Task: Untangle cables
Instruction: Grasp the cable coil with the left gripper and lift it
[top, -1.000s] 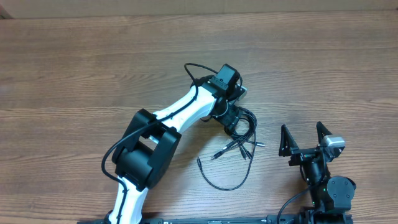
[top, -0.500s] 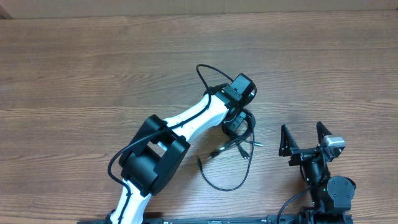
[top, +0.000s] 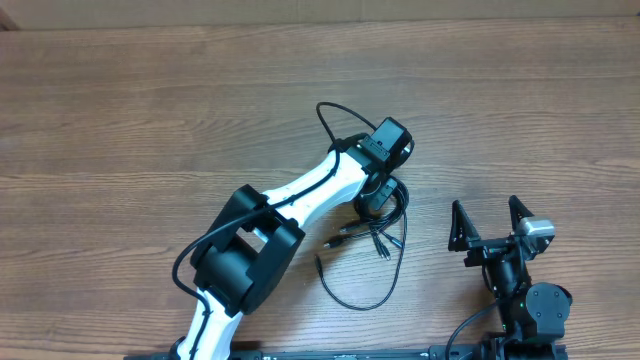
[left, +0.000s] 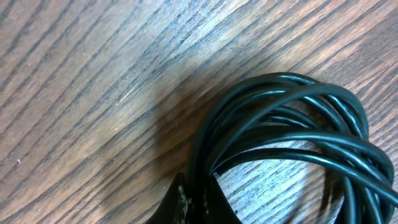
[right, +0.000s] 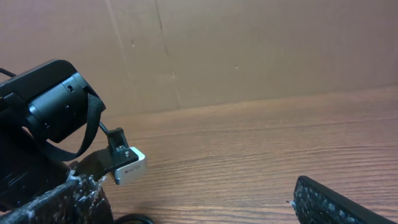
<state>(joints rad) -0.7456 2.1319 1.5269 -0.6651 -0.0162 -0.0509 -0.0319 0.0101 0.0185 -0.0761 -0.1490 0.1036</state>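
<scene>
The cables (top: 392, 222) are thin black cords lying on the table at centre right. They form a tight coil under my left wrist, with plug tips (top: 345, 238) pointing left and one long loop (top: 366, 301) trailing toward the front edge. In the left wrist view the glossy coil (left: 292, 106) fills the right half, and my left gripper (left: 200, 202) is shut on strands at the coil's left side. From overhead the left gripper (top: 378, 202) is mostly hidden under its camera housing. My right gripper (top: 490, 222) stands open to the right of the cables, holding nothing.
The table (top: 120, 120) is brown wood grain, with a cardboard wall (right: 249, 43) behind it. The left arm's white links (top: 310, 185) cross the middle. The left wrist's camera block (right: 127, 165) shows in the right wrist view, at the left.
My left gripper stayed over the coil and its jaws closed on the strands. The plug tips shifted slightly left. The right arm has not moved.
</scene>
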